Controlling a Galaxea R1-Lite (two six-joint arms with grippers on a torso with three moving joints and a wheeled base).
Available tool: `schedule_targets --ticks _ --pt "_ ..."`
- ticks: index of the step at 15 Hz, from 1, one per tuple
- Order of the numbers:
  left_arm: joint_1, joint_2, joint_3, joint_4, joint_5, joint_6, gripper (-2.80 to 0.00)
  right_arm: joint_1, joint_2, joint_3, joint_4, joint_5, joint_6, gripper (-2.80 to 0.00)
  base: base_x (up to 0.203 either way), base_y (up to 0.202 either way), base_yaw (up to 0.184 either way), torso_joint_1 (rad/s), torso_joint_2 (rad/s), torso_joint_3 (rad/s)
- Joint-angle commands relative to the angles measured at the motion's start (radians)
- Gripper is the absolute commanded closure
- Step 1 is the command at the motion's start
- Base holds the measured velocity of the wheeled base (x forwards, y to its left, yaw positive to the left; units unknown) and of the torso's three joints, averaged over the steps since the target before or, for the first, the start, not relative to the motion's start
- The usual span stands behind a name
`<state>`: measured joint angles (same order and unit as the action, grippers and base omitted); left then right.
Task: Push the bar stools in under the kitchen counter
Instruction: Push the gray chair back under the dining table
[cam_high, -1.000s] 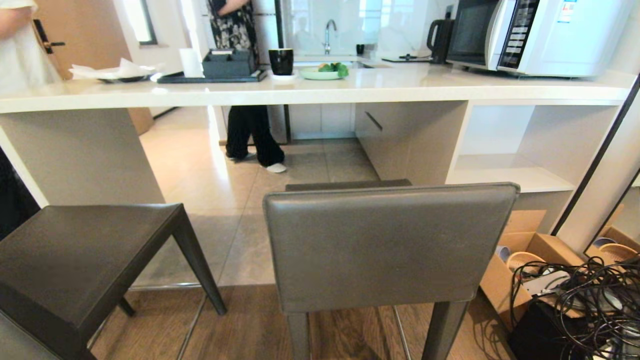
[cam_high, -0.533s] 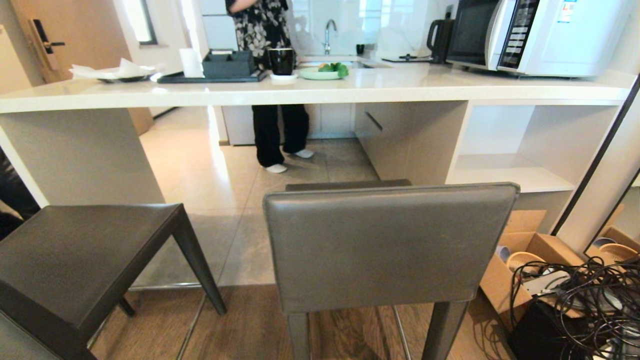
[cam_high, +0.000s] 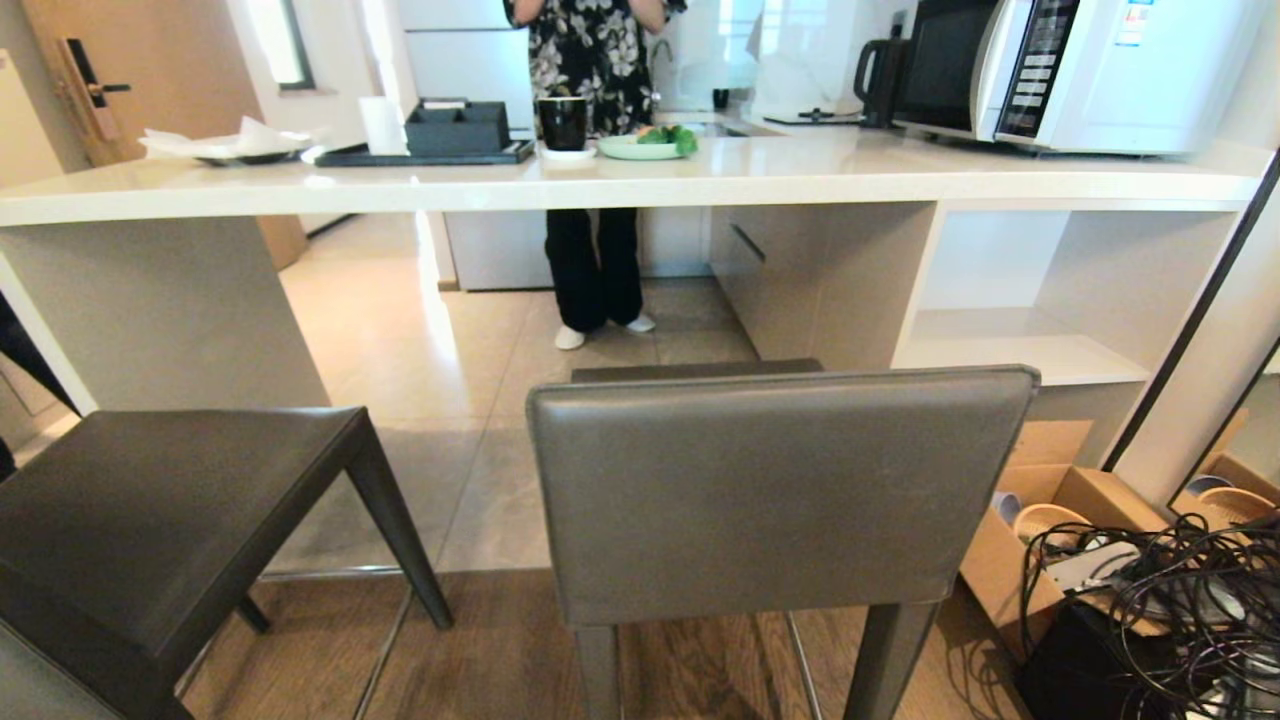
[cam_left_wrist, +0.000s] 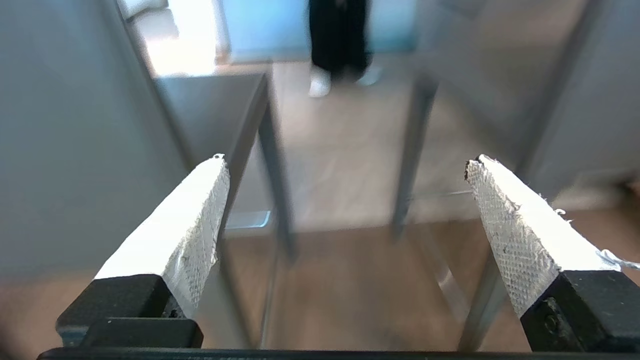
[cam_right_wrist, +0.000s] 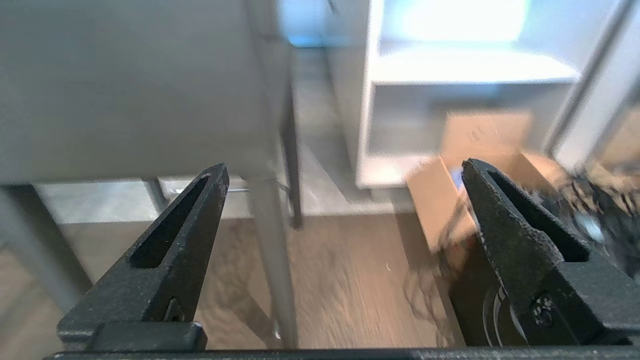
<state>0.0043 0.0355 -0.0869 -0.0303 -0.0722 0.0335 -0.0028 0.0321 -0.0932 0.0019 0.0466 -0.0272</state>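
Stools: one (cam_high: 780, 490) centre-near, one (cam_high: 150, 520) left-near, both short of counter (cam_high: 640, 180) | left gripper (cam_left_wrist: 345, 165): spread, empty | right gripper (cam_right_wrist: 345, 170): spread, empty | person (cam_high: 595, 60): far side

The person (cam_high: 597, 150) behind the table (cam_high: 640, 175) has walked across from beside the dark tray (cam_high: 425, 155) to stand behind the black cup (cam_high: 563, 122) and the green plate (cam_high: 640, 146), now covering the tap that showed earlier. Their feet have shifted to the right on the tiled floor (cam_high: 400, 340). The pale-clothed figure at the far left edge by the door (cam_high: 130, 70) has gone from sight.
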Motion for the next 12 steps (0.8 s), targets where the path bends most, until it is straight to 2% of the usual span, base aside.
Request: schedule_targets --ticks 1,4,7,9,12 --pt "0.003 0.149 -0.08 -0.017 -0.037 -0.018 -2.8 0.008 0.118 -0.057 -0.005 0.04 -0.002 -2.8 0.0 0.0 0.0 0.0 0.0 0.0" --pt "0.0 0.428 -0.12 -0.195 -0.103 -0.035 -2.8 0.021 0.296 -0.083 -0.106 0.103 -0.005 -2.8 0.0 0.0 0.0 0.0 0.0 0.0" --pt "-0.036 0.724 -0.135 -0.427 -0.168 -0.04 -2.8 0.025 0.566 -0.125 -0.302 0.132 -0.014 -2.8 0.0 0.0 0.0 0.0 0.0 0.0" --pt "-0.162 0.887 -0.14 -0.571 -0.177 -0.043 -2.8 0.027 0.744 -0.155 -0.415 0.167 -0.025 -2.8 0.0 0.0 0.0 0.0 0.0 0.0" --pt "-0.335 1.086 -0.144 -0.74 -0.134 -0.048 -2.8 0.057 0.957 -0.178 -0.577 0.215 -0.047 -2.8 0.0 0.0 0.0 0.0 0.0 0.0"
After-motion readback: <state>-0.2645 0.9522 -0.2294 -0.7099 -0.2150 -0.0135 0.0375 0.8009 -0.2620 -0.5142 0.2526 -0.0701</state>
